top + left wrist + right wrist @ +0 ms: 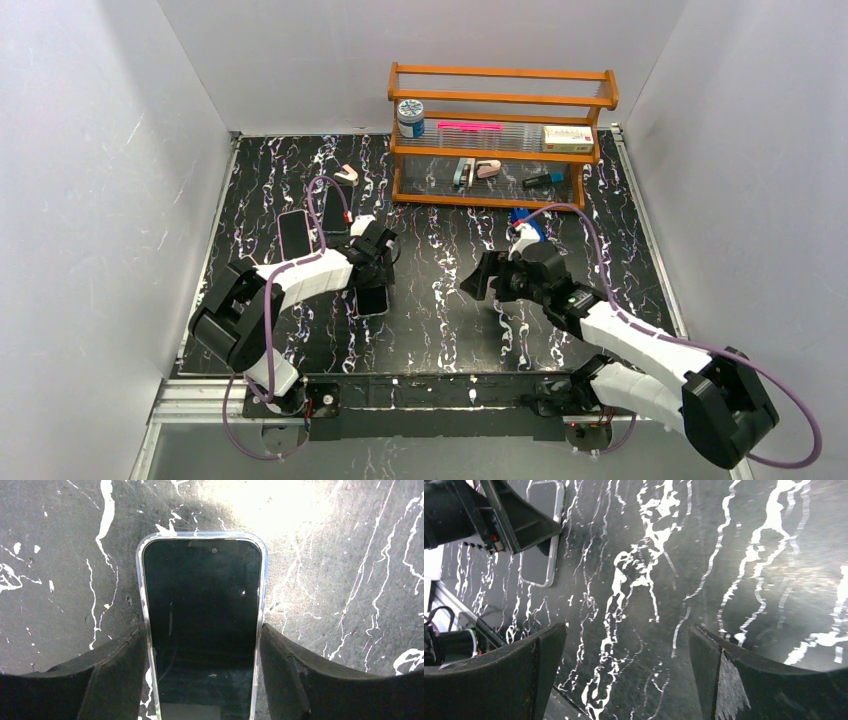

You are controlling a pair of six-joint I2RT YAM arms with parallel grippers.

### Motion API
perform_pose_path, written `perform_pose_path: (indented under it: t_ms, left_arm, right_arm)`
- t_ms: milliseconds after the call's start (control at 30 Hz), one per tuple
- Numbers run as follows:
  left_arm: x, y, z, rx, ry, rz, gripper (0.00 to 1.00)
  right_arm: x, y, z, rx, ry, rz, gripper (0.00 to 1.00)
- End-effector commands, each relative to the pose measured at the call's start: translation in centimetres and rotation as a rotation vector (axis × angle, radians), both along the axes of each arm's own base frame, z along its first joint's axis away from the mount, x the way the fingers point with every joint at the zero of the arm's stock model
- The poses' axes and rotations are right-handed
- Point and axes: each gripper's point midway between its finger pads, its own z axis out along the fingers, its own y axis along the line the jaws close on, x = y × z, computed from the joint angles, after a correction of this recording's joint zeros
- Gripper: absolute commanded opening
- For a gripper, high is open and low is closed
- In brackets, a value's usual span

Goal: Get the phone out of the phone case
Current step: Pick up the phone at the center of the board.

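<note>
So here's where we're at: our left arm is folded back on itself, with the white forearm running out across the table (pixel 440 330) and the wrist tipped down. The left gripper (pixel 202 629) comes at the phone (pixel 202 590) from one short end. The phone lies flat, screen up, inside its clear phone case (pixel 141 580). Both fingers (pixel 120 675) sit right against the case's long edges, one on each side, so we'd call that clamped on the case. The notch end sticks out past the fingertips. Our right arm is stretched forward and inward from its base, with the right gripper (pixel 621 640) low over bare tabletop, jaws wide apart and nothing between them. From its wrist camera the phone shows up ahead and off to one side, with the left gripper over it. Two more dark phones (pixel 295 232) lie just beyond the left gripper.
</note>
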Motion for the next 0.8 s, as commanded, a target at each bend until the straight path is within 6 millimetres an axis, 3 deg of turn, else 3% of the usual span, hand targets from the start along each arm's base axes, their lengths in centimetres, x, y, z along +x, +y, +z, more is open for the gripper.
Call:
perform_pose_path:
  t_ms: [0, 100, 233, 500, 767]
  left_arm:
    - [-2.5, 0.4, -2.8, 0.009, 0.101, 0.014, 0.5]
    - [-2.0, -1.0, -2.2, -0.068, 0.074, 0.017, 0.33]
    - [-1.4, -3.1, -1.1, -0.203, 0.033, 0.033, 0.23]
    - [-0.4, -6.7, 1.7, -0.457, -0.039, 0.064, 0.15]
    - [-0.4, -8.1, 3.2, -0.622, -0.085, 0.103, 0.11]
  right_arm:
    - [0.6, 2.7, 1.3, 0.067, -0.051, 0.002, 0.99]
    - [-0.1, 4.4, 1.4, 0.143, -0.044, 0.047, 0.99]
    - [-0.7, 6.1, 1.5, 0.206, -0.043, 0.088, 0.99]
    - [-1.6, 9.0, 0.4, 0.284, 0.004, 0.15, 0.99]
    - [-1.4, 11.8, -0.9, 0.324, 0.044, 0.207, 0.92]
